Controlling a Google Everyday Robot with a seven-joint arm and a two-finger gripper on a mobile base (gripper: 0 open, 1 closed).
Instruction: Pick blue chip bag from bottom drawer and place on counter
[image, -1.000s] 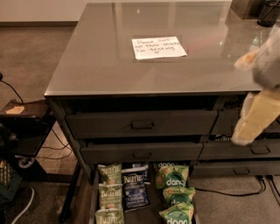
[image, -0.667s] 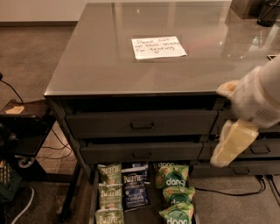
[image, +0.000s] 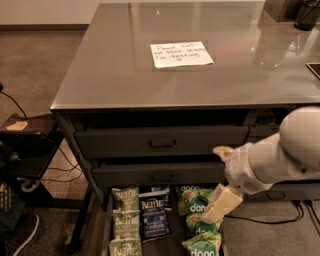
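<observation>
Gripper (image: 217, 182) hangs spread over bottom drawer (image: 175, 236); blue chip bag (image: 154, 216) lies inside.

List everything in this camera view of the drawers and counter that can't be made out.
- Gripper, in front of the bottom drawer's right side: open or shut, unclear.
- Green bags: partly covered by the gripper.
- Bottom drawer: front cut off by the lower edge, back hidden under the drawer above.
- Blue chip bag: lower text unreadable.
- Note on the counter: handwriting only partly legible.
- Dark object, top right: cut off by the edge.
</observation>
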